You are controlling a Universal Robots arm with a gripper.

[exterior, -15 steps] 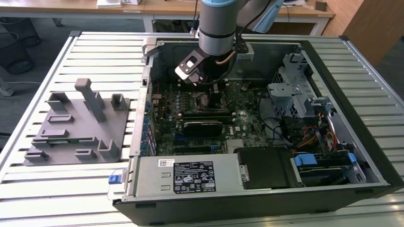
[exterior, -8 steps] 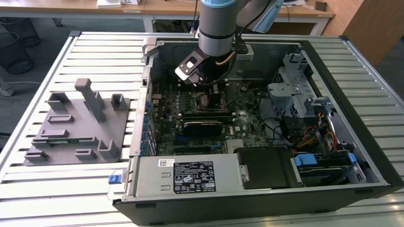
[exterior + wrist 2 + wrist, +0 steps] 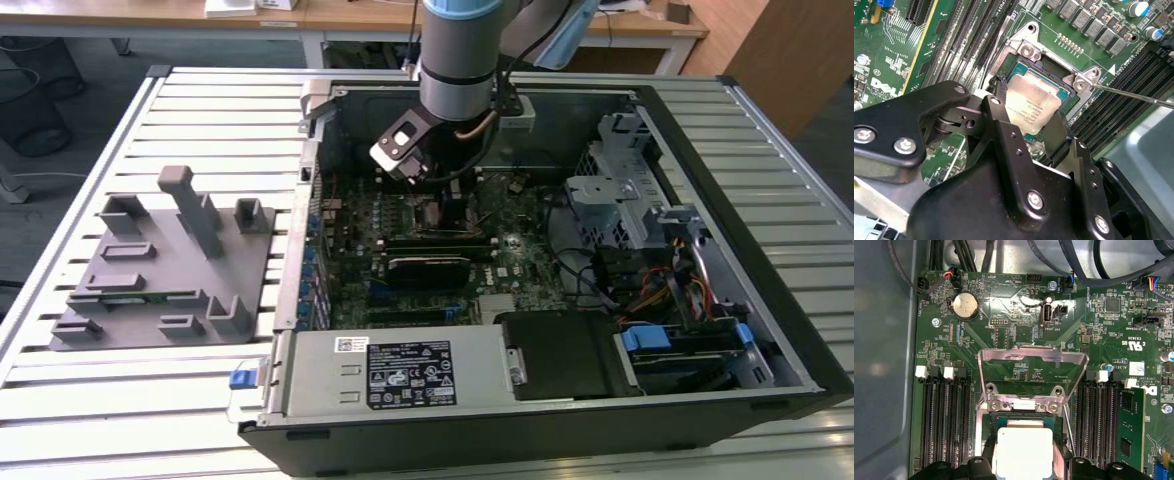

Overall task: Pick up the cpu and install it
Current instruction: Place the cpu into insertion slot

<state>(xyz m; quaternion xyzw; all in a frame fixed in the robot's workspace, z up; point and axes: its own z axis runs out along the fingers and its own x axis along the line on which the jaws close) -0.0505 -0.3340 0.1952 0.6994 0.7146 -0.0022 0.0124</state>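
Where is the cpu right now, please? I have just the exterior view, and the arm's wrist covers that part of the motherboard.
Observer: In the second wrist view the cpu sits between the fingers of the gripper, at the open socket.
Operator: Is the retention frame out of the way?
Observer: Yes. In the first wrist view the metal frame is flipped open, beyond the chip.
Operator: And the locking lever?
Observer: In the second wrist view the thin lever sticks out from the socket's corner, across the memory slots.
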